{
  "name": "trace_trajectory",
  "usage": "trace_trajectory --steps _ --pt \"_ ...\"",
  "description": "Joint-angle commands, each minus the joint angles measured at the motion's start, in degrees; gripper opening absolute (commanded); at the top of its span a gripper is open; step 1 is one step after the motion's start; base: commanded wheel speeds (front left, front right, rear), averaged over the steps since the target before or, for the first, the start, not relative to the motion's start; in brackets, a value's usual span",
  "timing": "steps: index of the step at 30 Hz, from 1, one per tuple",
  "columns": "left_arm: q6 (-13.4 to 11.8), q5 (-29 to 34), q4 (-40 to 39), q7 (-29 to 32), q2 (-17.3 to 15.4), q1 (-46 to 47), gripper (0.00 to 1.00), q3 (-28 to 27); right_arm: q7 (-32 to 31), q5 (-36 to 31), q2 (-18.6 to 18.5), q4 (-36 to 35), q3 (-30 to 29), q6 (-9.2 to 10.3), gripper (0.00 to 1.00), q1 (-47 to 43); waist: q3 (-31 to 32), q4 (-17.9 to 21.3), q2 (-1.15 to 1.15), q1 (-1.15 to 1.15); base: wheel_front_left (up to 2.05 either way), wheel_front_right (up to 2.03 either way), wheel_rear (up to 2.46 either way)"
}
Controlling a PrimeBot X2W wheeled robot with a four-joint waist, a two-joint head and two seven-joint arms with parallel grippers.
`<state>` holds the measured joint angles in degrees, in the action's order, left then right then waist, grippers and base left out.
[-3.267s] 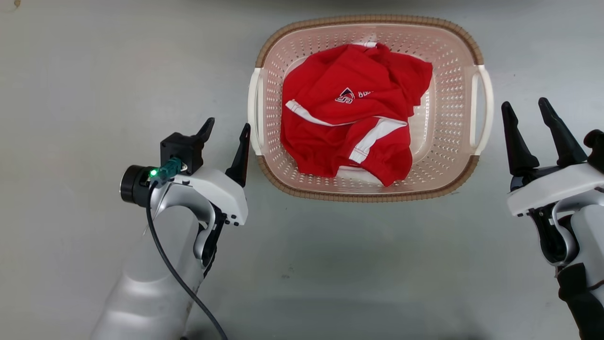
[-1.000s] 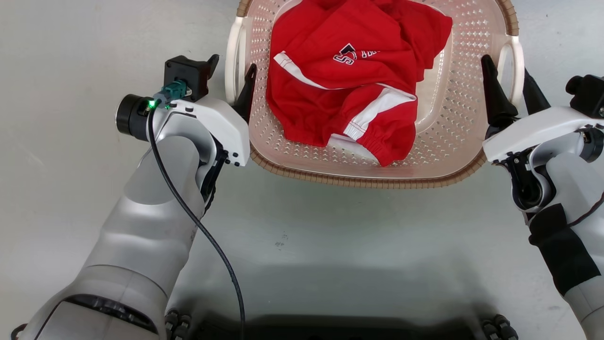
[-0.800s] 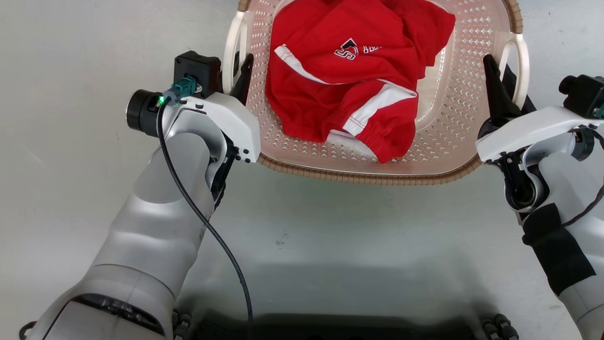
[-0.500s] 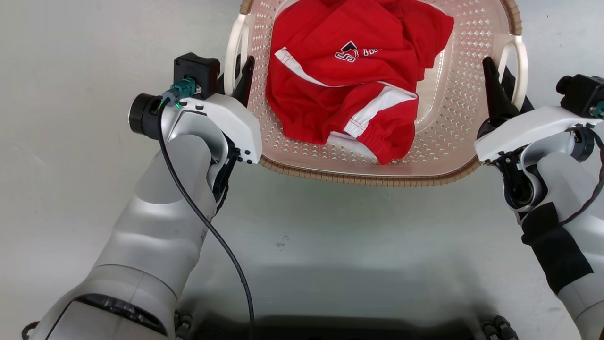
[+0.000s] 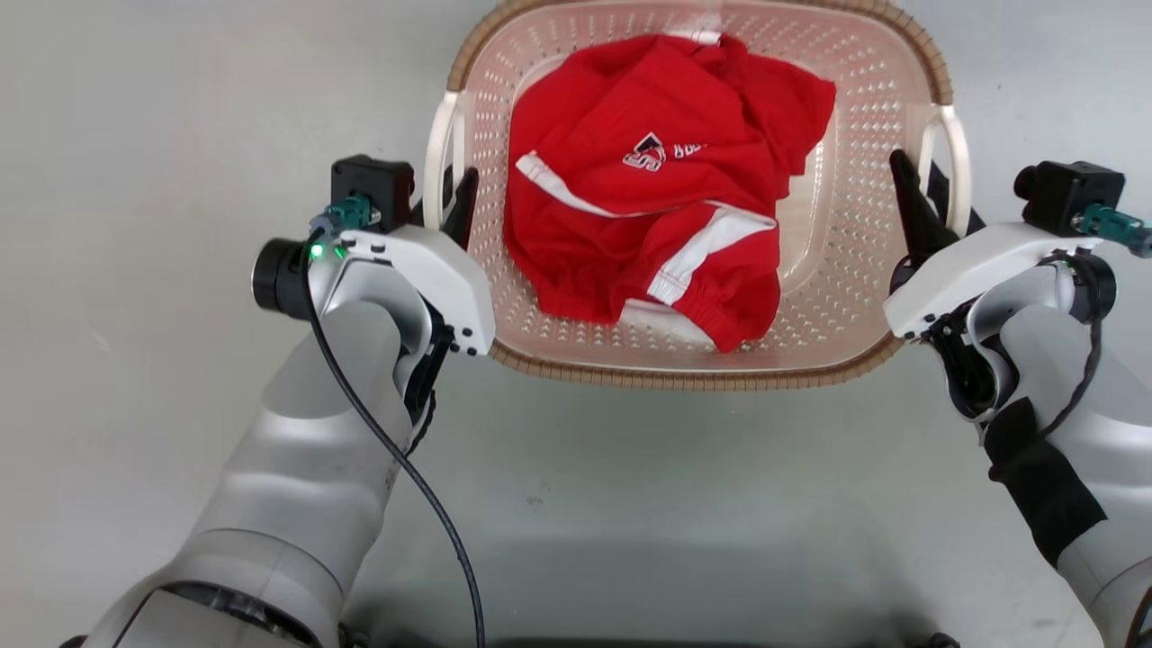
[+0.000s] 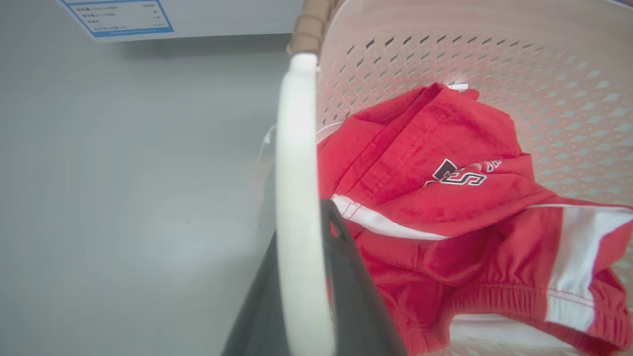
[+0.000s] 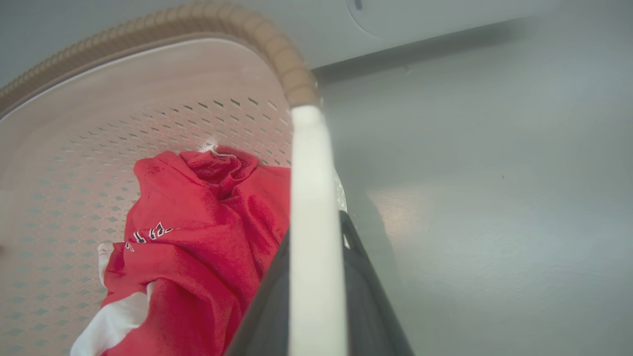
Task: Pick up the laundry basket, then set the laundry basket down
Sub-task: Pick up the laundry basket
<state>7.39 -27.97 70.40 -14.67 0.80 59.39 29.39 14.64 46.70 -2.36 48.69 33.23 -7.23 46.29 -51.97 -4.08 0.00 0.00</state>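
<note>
We have both claws closed tight on the basket (image 5: pixel 684 373). The left claw (image 5: pixel 443 200) pinches the left handle (image 5: pixel 438 162) and the right claw (image 5: pixel 916 180) the right handle (image 5: pixel 958 166), a finger on each side of the bar. Gripping both sides should keep it level so the red shirt (image 5: pixel 648 216) doesn't spill. The basket sits between our arms over the floor (image 5: pixel 630 504); we can't tell if it's lifted.

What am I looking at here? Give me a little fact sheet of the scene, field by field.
Object: laundry basket, pale perforated plastic, brown rim
Contents: crumpled red garment with white stripes
Left side: left gripper closed on left handle
Right side: right gripper closed on right handle
Surroundings: grey floor
</note>
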Motion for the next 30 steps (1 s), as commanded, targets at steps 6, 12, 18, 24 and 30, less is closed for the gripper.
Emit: trace_trajectory --steps 6,12,18,24,30 --pt "0.10 -1.79 2.25 1.09 -3.68 -4.25 0.00 -0.57 0.36 0.97 -2.17 4.35 4.19 -0.25 0.00 -0.77 4.98 0.16 0.00 0.00 0.00 0.00 0.00" --pt "0.10 -3.27 3.16 4.67 -4.44 -6.81 0.00 -0.78 -1.91 4.21 -2.16 8.51 8.73 -0.25 0.00 -0.36 10.03 0.44 0.00 0.00 0.00 0.00 0.00" --pt "0.10 -4.47 3.43 8.59 -5.35 -9.28 0.00 -0.72 -6.26 7.52 -1.98 11.36 12.49 -0.25 0.00 -0.55 15.15 0.65 0.00 0.00 0.00 0.00 0.00" --pt "0.10 -5.48 3.50 10.95 -6.25 -12.15 0.00 -0.37 -8.40 9.82 -1.45 13.36 15.26 -0.25 0.00 -1.84 20.33 1.11 0.00 0.00 0.00 0.00 0.00" --pt "0.10 -6.59 3.54 12.78 -7.81 -16.57 0.00 -0.28 -8.04 12.00 -0.85 15.21 17.26 -0.25 0.00 -5.28 26.56 2.00 0.00 0.00 0.00 0.00 0.00"
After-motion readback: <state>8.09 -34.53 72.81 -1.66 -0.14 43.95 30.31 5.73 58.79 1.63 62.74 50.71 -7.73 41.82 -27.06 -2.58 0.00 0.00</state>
